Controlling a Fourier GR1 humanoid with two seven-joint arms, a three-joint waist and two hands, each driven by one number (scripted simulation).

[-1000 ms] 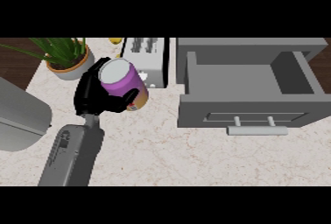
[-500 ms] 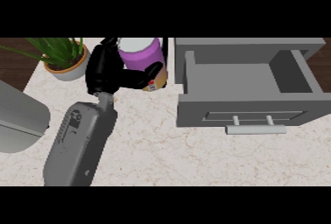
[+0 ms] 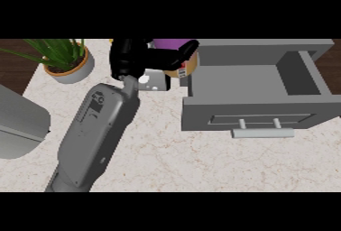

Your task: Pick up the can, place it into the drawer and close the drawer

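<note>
The can has a purple top and a tan labelled body, and it shows at the view's top, just left of the drawer. My left hand is shut on it, black fingers curled across its side, hiding much of it. The can is lifted off the counter. The grey drawer stands pulled open to the right, its inside bare, with a bar handle on its front. A grey rounded object shows at the left edge; my right arm is out of view.
A potted green plant stands at the back left. A white boxy object sits under the hand beside the drawer. The pale marble counter stretches across the front.
My left hand has carried the can up and to the right, from near the plant to right beside the open drawer's left wall. The drawer has not moved.
</note>
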